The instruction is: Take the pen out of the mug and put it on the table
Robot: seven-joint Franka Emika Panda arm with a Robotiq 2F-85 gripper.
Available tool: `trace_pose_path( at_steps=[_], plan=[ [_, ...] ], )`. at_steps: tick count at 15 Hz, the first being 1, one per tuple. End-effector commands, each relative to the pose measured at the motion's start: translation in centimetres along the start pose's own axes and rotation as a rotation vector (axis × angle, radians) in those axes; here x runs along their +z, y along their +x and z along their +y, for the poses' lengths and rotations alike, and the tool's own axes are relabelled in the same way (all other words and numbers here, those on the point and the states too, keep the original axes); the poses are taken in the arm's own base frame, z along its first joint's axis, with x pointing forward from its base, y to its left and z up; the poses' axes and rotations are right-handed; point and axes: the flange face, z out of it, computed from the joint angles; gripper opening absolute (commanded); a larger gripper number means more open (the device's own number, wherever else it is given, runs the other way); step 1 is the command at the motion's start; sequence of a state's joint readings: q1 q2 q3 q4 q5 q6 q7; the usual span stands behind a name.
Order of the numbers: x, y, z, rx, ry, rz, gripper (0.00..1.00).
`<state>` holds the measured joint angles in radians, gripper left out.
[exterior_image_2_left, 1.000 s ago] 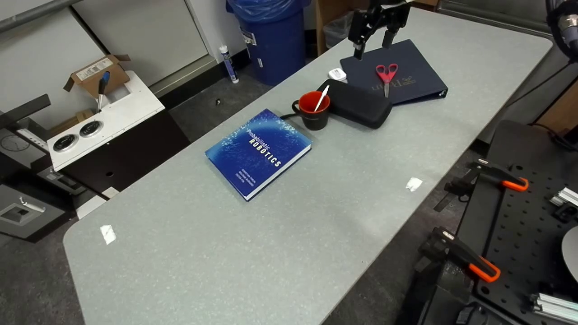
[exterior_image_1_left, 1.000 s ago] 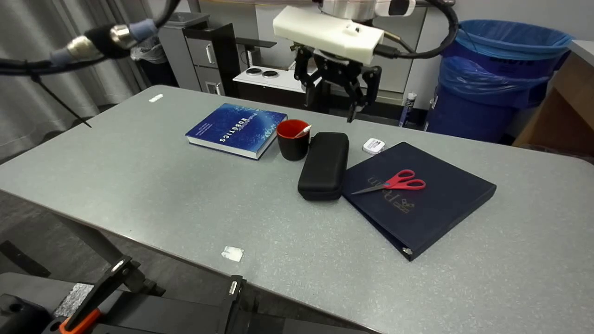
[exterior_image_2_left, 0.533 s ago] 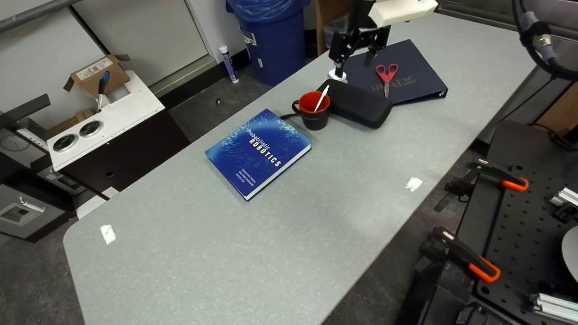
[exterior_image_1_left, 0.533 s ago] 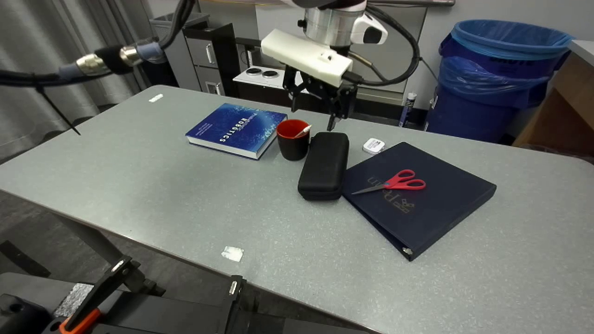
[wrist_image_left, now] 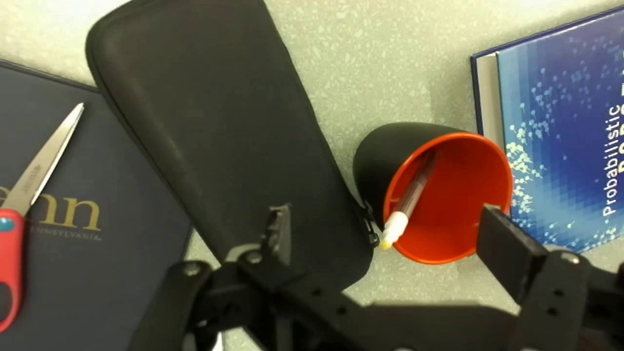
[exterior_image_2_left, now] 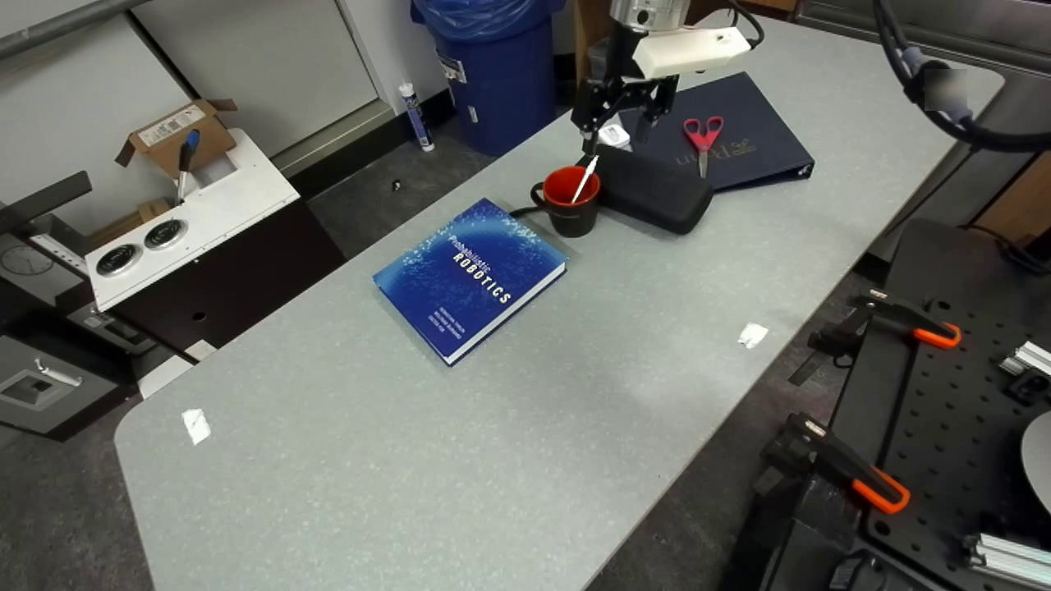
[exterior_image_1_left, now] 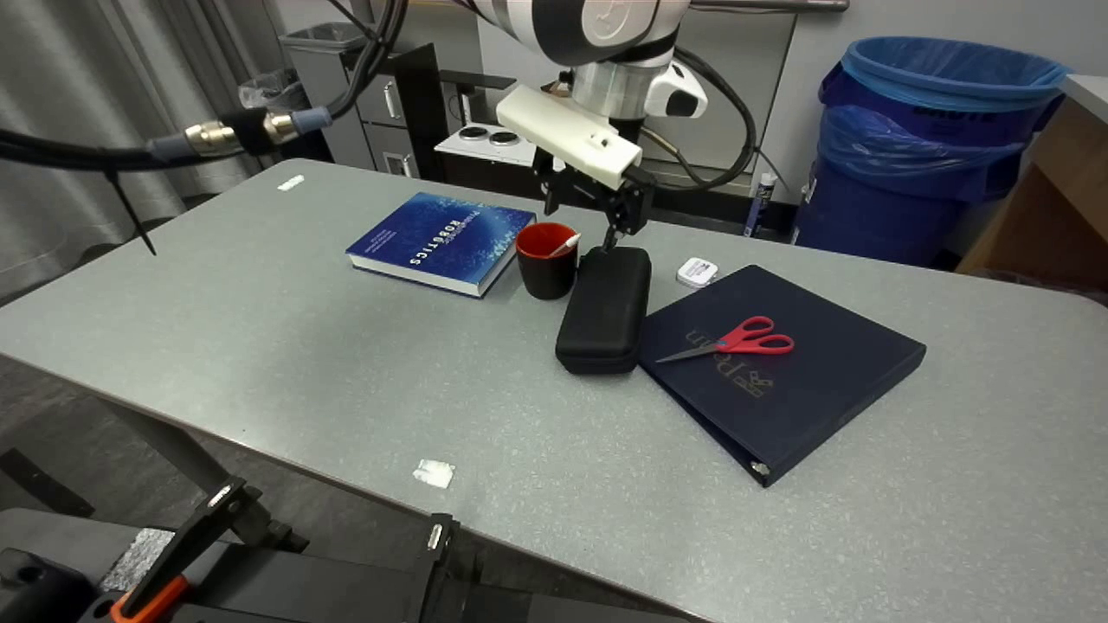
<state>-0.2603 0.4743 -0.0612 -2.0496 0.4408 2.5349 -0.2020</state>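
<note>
I am working in what is looking like a robotics lab: a Probabilistic Robotics book (exterior_image_2_left: 472, 279) is lying on the grey table (exterior_image_2_left: 410, 460), orange-handled clamps (exterior_image_2_left: 851, 465) are sitting along a perforated black board (exterior_image_2_left: 944, 443), and a cabled robot arm (exterior_image_1_left: 580, 35) is holding me over that table.

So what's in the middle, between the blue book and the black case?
The mug, with the pen leaning in it. It stands between the blue book and the black case in both exterior views and the wrist view.
</note>
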Motion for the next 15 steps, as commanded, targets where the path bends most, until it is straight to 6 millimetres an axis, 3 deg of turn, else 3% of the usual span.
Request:
trace_pose_path(
  at_steps=[1, 9, 10, 12, 15],
  plan=[
    [0.8, 1.5, -0.1, 0.033, 0.033, 0.02, 1.0],
    [1.8, 2.2, -1.0, 0.031, 0.05, 0.004, 0.99],
    [2.0, 2.2, -1.1, 0.029, 0.052, 0.0, 0.74],
    [2.2, 2.3, -1.2, 0.029, 0.054, -0.002, 0.7],
    [2.4, 2.6, -1.1, 0.031, 0.053, -0.001, 0.45]
  ],
)
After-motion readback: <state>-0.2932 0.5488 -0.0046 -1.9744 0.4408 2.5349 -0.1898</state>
